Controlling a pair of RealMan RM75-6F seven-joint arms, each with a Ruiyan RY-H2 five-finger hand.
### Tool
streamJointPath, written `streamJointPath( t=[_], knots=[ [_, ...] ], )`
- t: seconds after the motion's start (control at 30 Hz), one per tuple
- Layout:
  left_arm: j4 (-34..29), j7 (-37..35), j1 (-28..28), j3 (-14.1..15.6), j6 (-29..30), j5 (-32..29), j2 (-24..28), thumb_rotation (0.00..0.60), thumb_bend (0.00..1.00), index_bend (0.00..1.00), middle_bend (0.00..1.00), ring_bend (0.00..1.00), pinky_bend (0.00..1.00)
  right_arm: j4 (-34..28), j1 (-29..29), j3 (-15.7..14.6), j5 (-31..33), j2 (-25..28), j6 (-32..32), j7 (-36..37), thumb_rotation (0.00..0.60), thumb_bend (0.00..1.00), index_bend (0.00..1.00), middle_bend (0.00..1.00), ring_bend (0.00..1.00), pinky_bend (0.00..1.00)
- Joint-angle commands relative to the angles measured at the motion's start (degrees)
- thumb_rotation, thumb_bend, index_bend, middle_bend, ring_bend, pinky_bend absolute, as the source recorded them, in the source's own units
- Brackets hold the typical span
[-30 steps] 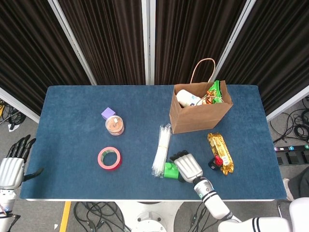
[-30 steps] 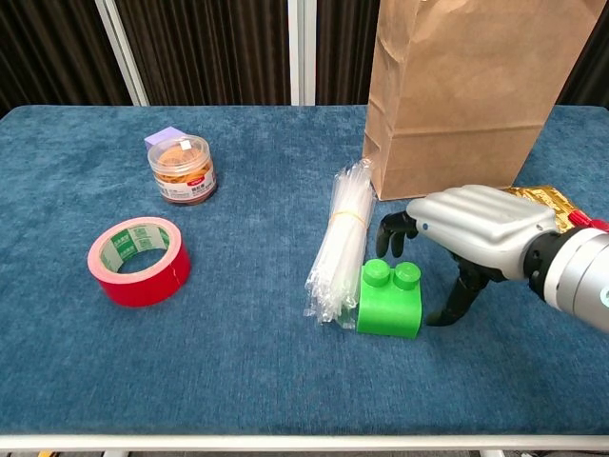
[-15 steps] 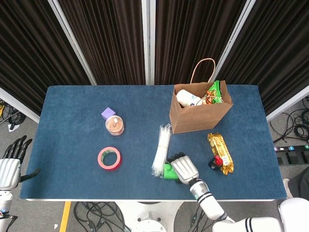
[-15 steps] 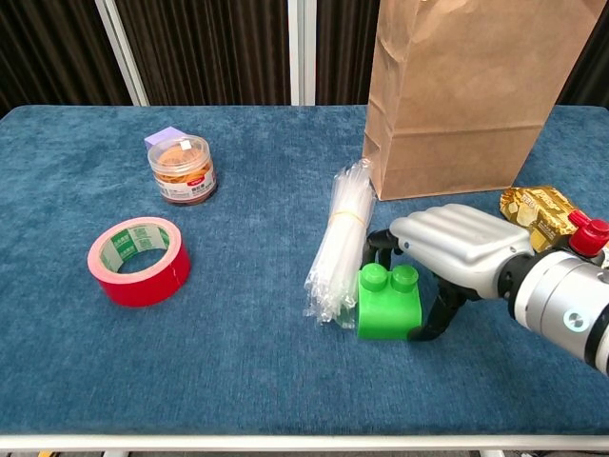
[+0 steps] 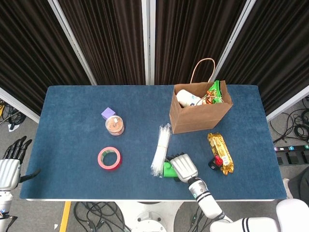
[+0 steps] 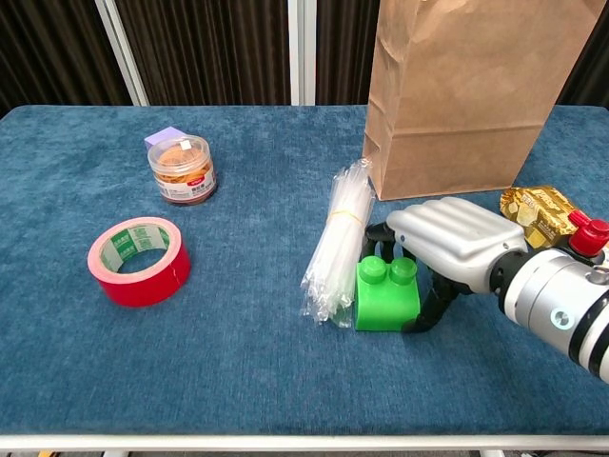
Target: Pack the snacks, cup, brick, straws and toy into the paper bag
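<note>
Two studs of the green plastic building brick (image 6: 387,295) poke out from under my right robot hand (image 6: 447,246), which is draped over it from the right and behind. The fingers curl down along the brick's far side and the thumb hooks low at its right face; they seem to be touching it, but I cannot tell whether the grip is truly closed, and the brick sits flat on the blue cloth worktop (image 6: 238,352), not lifted. My judgement is that the brick is just being grasped.

What the coming move turns on: the brown paper bag (image 5: 200,114) stands upright just beyond the brick, directly away from me, mouth open upward. The brick's left face lies against the clear bundle of plastic straws (image 6: 335,246), whose long axis runs toward the bag, so a lift should go straight up to avoid dragging them.

My left robot hand (image 5: 10,164) hangs off the worktop's left edge, fingers apart, holding nothing and well apart from everything.

Hidden: the brick's right side under my palm. A gold-wrapped snack (image 5: 220,152) lies right of the hand; a small red-capped thing beside it is too small to identify.
</note>
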Motion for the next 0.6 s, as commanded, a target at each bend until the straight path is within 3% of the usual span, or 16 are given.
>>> streamJointPath(
  t=[0.03,0.2,0.33,0.6],
  knots=[
    [-0.09,0.18,-0.07,0.04,-0.08,0.08,0.03,0.600,0.18,0.13,0.11,0.01,0.14,-1.33,-0.20,0.21,-1.46,1.17,0.86,0.38,0.600,0.00,0.49,0.48,0.42,0.43],
    [-0.25,0.35,-0.15,0.10,-0.23,0.15,0.03,0.600,0.18,0.13,0.11,0.01,0.14,-6.48,-0.36,2.16,-4.17,5.17,3.47,0.63,0.600,0.00,0.49,0.48,0.42,0.43],
    [-0.46,0.59,-0.20,0.16,-0.21,0.30,0.03,0.600,0.18,0.13,0.11,0.01,0.14,-11.33,0.09,5.37,-5.76,8.99,5.92,-0.37,0.600,0.00,0.49,0.48,0.42,0.43],
    [-1.05,1.33,-0.41,0.40,-0.13,0.82,0.25,0.600,0.18,0.13,0.11,0.01,0.14,-14.54,3.70,15.39,-9.62,13.89,10.86,-5.56,0.600,0.00,0.49,0.48,0.42,0.43]
  ],
)
